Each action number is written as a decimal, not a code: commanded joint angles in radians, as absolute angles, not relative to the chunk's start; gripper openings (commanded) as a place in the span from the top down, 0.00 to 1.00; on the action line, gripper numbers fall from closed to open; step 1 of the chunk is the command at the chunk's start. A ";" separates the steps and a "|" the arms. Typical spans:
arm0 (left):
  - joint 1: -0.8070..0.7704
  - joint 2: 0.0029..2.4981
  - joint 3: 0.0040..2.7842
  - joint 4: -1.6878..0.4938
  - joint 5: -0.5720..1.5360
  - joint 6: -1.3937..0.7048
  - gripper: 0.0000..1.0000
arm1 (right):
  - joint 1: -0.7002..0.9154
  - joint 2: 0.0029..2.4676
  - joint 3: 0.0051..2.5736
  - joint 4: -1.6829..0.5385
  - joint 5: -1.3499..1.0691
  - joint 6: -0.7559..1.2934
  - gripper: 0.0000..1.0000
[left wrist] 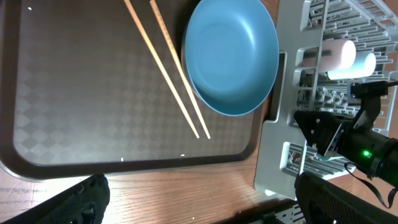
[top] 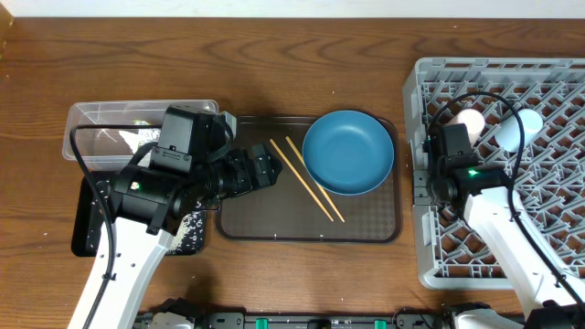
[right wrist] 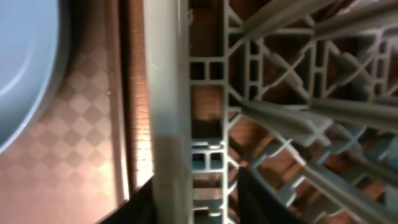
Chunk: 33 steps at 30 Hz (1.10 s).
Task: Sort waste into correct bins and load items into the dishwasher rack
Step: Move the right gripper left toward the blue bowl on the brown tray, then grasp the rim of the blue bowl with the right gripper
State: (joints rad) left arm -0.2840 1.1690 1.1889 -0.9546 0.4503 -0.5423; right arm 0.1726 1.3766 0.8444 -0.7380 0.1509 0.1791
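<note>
R end effector astride rack wall | plate to its left

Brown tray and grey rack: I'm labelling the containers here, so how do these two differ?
The brown tray is shallow with a solid patterned floor; the grey rack is a taller-walled open lattice. The tray holds a blue plate and two chopsticks; the rack holds a pinkish-white cup and a light blue cup. Both lie flat, side by side, on the wooden table.
</note>
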 commanded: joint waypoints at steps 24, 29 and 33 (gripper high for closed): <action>-0.280 1.169 1.201 -0.957 0.460 -0.528 0.02 | 0.258 1.381 1.242 -0.832 -0.245 0.178 0.01; -0.280 1.169 1.201 -0.957 0.460 -0.528 0.02 | 0.350 1.391 1.143 -0.627 -0.154 0.175 0.06; -0.280 1.169 1.201 -0.957 0.460 -0.528 0.02 | 0.374 1.425 1.112 -0.540 0.037 0.175 0.12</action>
State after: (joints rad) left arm -0.2840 1.1690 1.1889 -0.9543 0.4503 -0.5423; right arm 0.3630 1.3979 1.1324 -0.5705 -0.1219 0.1753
